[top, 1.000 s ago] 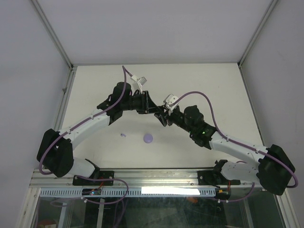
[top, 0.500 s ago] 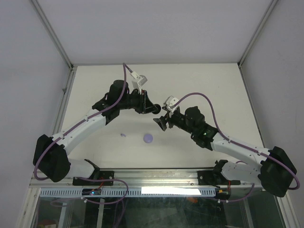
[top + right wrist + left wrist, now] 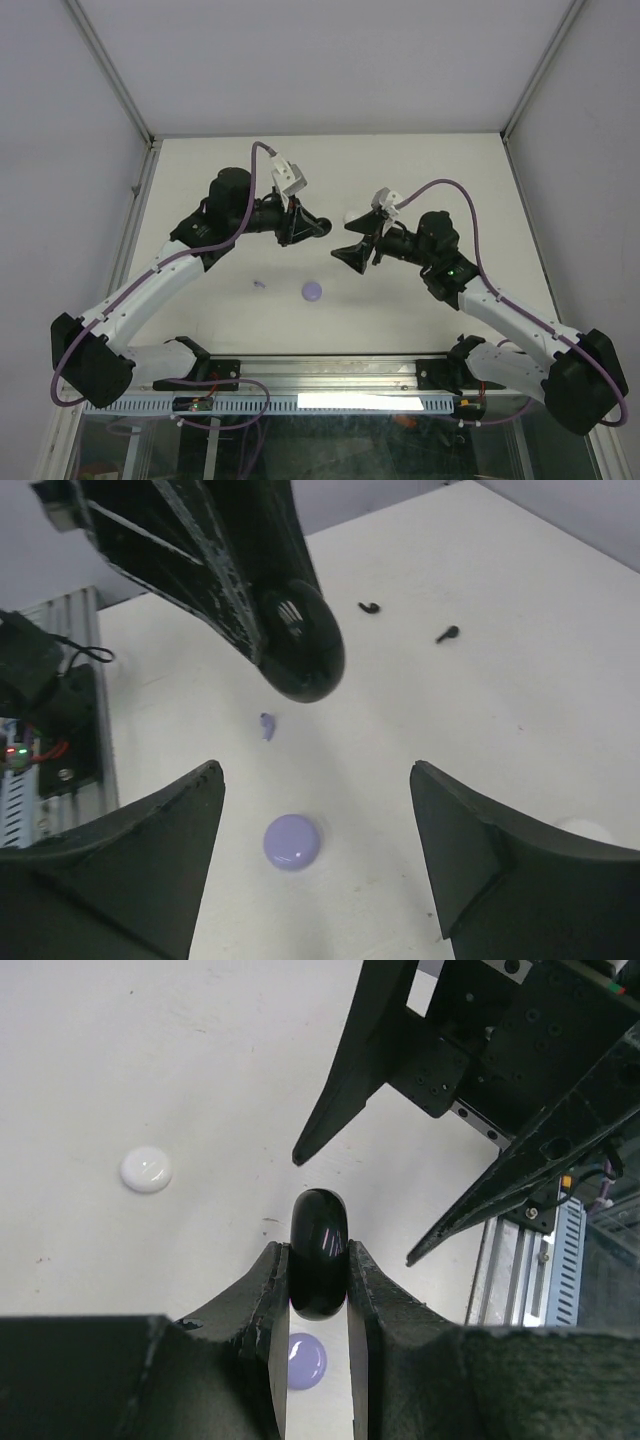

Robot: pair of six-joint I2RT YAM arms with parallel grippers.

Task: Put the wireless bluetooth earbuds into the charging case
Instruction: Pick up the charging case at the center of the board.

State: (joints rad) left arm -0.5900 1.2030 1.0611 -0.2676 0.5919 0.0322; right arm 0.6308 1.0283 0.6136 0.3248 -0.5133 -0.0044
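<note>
- The left gripper point(image 3: 318, 1272) grips a black round case point(image 3: 318, 1232).
- The right gripper point(image 3: 313, 775) stands open, empty.
- A lavender earbud point(image 3: 266, 725) lies near a lavender case point(image 3: 291, 842).

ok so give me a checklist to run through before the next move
1. left claw grip on the black case: ok, pinched between both fingers, held above the table.
2. right claw free: ok, open with nothing between its fingers.
3. black case lid open for loading: cannot tell, no gap shows in either wrist view.
4. black earbuds in sight: ok, two lie apart on the table, the second at.
5. lavender case and lavender earbud out of the way: ok, both lie on the table, touching nothing.
</note>
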